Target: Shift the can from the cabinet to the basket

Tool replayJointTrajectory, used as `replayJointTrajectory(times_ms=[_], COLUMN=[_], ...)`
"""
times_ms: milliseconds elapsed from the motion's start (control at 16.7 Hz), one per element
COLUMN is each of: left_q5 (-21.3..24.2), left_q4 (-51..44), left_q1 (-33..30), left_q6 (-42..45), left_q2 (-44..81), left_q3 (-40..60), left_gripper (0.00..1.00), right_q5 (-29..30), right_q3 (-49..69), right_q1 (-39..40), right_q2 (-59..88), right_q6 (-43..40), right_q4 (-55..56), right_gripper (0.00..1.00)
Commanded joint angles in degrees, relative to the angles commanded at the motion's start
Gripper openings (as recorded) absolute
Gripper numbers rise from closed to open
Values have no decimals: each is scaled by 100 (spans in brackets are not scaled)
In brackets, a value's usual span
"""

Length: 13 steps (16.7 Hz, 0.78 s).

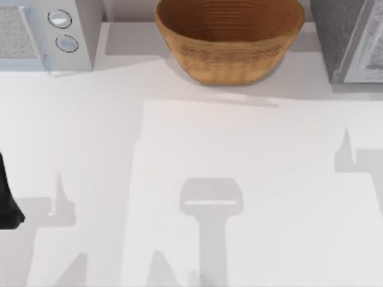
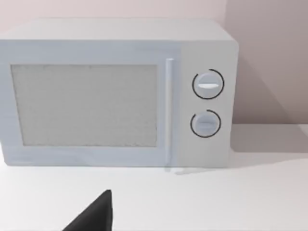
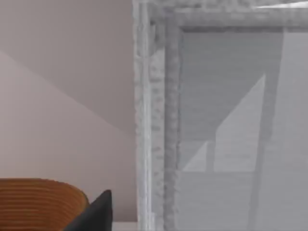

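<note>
Wicker basket (image 1: 230, 57), top view: tan-brown and bowl-shaped with a ribbed, darker inside; it stands at the far middle of the table (image 1: 179, 149), between the white box and the cabinet, apart from both.
Cabinet (image 1: 336, 36), top view: dark grey, speckled, at the far right corner, with a paler white-framed panel on its right-hand part, cut by the edge.
White box (image 1: 84, 30), top view: far left corner, two round knobs (image 1: 59, 19) one behind the other on its right part.
Left arm (image 1: 7, 197), top view: a dark shape at the left edge, about halfway down the table, well apart from the basket.
Can: I cannot tell where it is.
White box (image 2: 110, 43), left wrist view: seen front-on, with a speckled grey window, an upright handle and the two knobs (image 2: 208, 84) stacked beside it; it stands on the white table (image 2: 216, 202) against a pinkish wall (image 2: 264, 57).
Left gripper (image 2: 96, 215), left wrist view: a dark tip over the table, short of the white box; apart or together cannot be told.
Cabinet (image 3: 149, 120), right wrist view: close up, a pale speckled upright frame beside a grey panel crossed by shadows.
Basket (image 3: 38, 204), right wrist view: its ribbed brown rim sits low, beside the cabinet's frame.
Right gripper (image 3: 96, 215), right wrist view: a dark tip between the basket's rim and the cabinet's frame; apart or together cannot be told.
</note>
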Motion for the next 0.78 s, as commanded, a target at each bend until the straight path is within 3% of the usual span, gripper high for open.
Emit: replayJointTrajectory(times_ms=[780], left_q5=[0], left_q4=[0], left_q1=[0], left_q6=[0], left_q2=[0], left_q3=[0], left_gripper=[100], right_q5=[625], right_q3=[5318], right_q1=[555], right_q2=[4200], right_q6=[36], right_q4=[-1385], right_gripper=[100])
